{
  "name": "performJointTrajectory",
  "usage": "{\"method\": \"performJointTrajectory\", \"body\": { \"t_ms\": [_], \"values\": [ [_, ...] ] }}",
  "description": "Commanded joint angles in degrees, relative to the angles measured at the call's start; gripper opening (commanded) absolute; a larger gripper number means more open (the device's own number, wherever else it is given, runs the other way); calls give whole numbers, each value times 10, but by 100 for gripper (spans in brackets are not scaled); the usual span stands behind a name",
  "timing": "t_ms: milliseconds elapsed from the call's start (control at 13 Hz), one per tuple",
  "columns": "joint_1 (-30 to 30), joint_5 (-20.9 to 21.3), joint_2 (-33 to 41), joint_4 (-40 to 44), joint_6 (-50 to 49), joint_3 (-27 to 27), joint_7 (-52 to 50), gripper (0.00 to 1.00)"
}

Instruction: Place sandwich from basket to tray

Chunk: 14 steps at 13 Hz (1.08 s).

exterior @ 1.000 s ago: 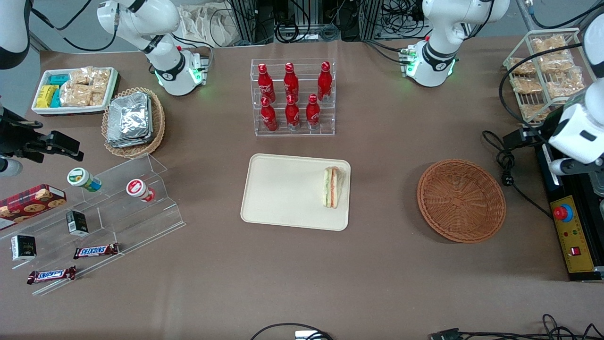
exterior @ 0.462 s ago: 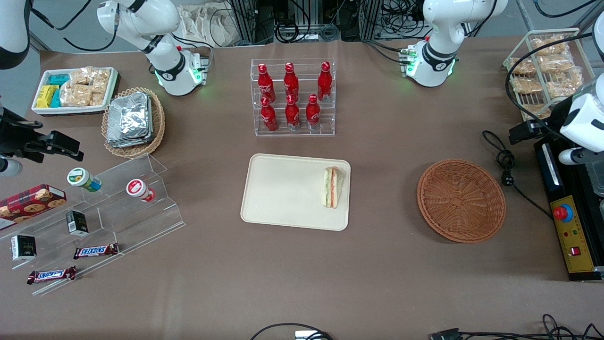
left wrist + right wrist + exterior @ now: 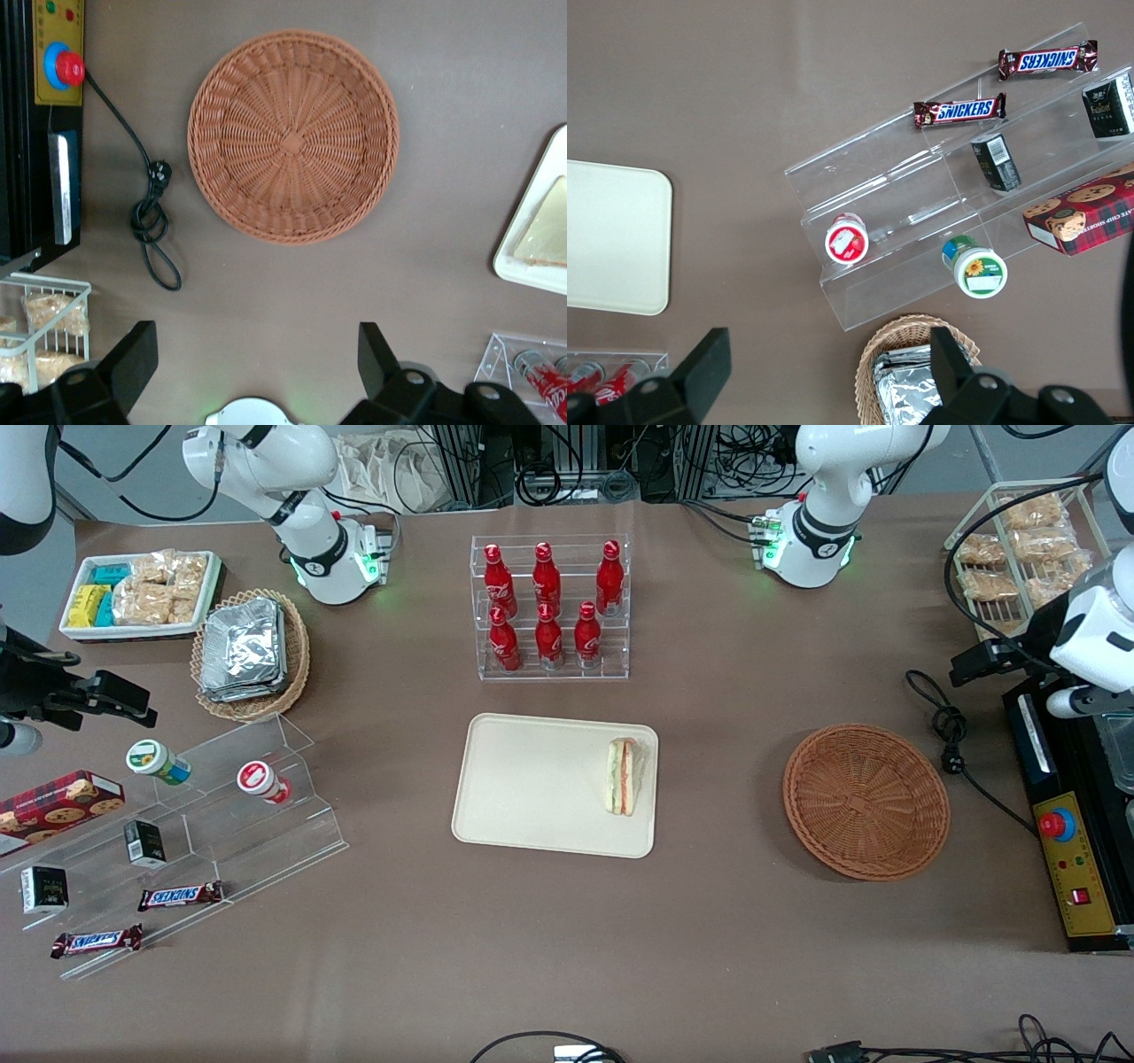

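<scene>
The wrapped sandwich (image 3: 623, 777) lies on the cream tray (image 3: 532, 788), by the tray's short edge that faces the basket. The round reddish-brown wicker basket (image 3: 866, 802) has nothing in it. In the left wrist view the basket (image 3: 292, 137) is seen from high above, and a corner of the tray (image 3: 524, 264) shows with a slice of the sandwich (image 3: 545, 235) on it. My gripper (image 3: 255, 359) is open and holds nothing. It hangs high at the working arm's end of the table (image 3: 979, 662), well apart from the basket and the tray.
A black control box with a red button (image 3: 1059, 825) and a coiled cable (image 3: 948, 735) lie beside the basket. A wire rack of bagged snacks (image 3: 1019, 558) stands farther from the front camera. A clear rack of red bottles (image 3: 549, 607) stands next to the tray.
The working arm has drawn back, away from the front camera and toward the table's end. The sandwich, tray and basket have not moved.
</scene>
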<state>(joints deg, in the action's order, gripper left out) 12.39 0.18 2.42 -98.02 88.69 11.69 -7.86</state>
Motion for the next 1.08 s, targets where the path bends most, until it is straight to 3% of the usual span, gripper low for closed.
{"method": "performJointTrajectory", "body": {
  "t_ms": [0, 692, 1000],
  "values": [
    [11, -8, 8, 2, 8, 6, 4, 100],
    [4, -3, -1, 16, 1, 3, 5, 100],
    [-17, 0, 0, 16, 0, -24, 5, 100]
  ]
}}
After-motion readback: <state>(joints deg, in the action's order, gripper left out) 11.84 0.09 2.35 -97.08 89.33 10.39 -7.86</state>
